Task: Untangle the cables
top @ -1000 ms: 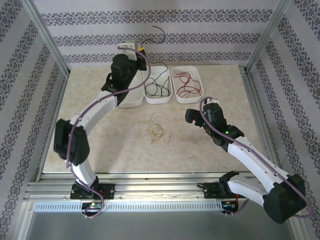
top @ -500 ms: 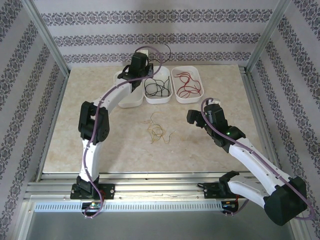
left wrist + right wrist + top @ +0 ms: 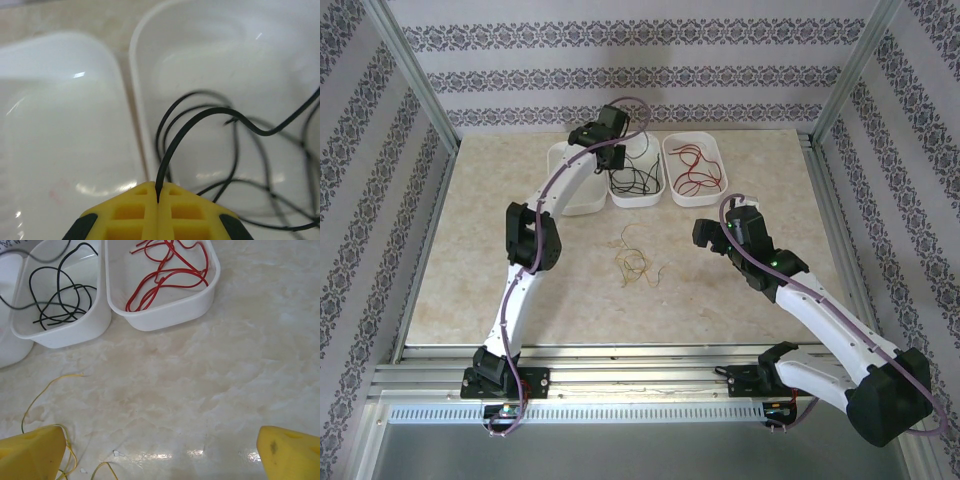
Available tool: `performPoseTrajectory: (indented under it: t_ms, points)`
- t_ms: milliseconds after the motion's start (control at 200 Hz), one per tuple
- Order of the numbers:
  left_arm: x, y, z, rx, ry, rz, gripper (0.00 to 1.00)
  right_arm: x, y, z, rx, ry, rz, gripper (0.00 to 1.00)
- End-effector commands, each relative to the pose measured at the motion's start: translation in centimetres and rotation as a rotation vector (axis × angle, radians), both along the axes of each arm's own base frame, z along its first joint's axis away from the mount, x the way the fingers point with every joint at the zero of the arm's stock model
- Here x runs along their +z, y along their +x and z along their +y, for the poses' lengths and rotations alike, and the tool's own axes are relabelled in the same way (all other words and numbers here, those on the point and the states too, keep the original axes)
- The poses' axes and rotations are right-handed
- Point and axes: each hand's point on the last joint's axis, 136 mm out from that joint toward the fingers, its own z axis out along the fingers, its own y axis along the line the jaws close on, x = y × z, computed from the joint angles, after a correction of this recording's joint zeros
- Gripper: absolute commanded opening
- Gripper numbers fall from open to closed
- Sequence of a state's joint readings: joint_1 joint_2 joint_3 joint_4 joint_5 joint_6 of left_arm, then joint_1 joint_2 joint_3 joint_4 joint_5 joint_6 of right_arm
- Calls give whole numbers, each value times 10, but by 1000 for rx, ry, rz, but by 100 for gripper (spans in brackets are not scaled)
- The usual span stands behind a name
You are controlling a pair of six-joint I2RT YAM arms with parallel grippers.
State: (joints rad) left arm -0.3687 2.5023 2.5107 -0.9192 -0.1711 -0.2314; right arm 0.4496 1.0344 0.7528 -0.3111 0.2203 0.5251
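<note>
Three white trays (image 3: pixel 580 203); two arms (image 3: pixel 525 280); three cable bunches (image 3: pixel 634 264): black, red, yellow-green.

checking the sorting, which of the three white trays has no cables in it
The left tray, bare where it shows; the middle tray holds black cables and the right tray holds red cables.

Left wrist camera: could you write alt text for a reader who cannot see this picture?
The yellow left gripper is shut on a thin black cable, holding it over a white tray where more black cables lie looped. A second white tray beside it looks empty.
</note>
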Motion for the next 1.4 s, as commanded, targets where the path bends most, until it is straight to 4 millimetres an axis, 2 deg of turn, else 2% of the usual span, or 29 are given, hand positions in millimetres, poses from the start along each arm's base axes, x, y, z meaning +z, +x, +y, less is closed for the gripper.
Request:
performPoseTrajectory:
  t_ms: [0,280,595,739,799,894,949,979,1099,1209,1394]
  points:
    - [1,-19,11,-42,143,64,0,9,3,1,-18,15,-14,98]
    - [-12,-13,-21,-154,146,45,0,6,3,5,-11,28,1,98]
    - [-28,-1,-35,-187,121,24,0,9,-4,-1,-24,31,-10,98]
    - [-40,4,-33,-184,146,25,0,9,-6,-2,-27,38,-11,98]
    - [-45,3,-31,-181,155,35,8,9,-6,-2,-27,39,-12,98]
    - [-45,2,-32,-176,149,39,27,9,-6,-1,-25,37,-9,98]
    - [-40,3,-32,-172,138,30,40,10,-5,0,-21,36,-10,98]
    - [-35,3,-34,-171,130,19,44,11,-4,0,-19,36,-11,98]
    - [-9,5,-37,-167,107,-29,45,16,-2,3,-12,34,-19,98]
    - [23,5,-42,-165,81,-91,45,18,0,4,-10,32,-22,98]
    - [66,-3,-50,-168,56,-164,46,19,0,4,-6,29,-29,98]
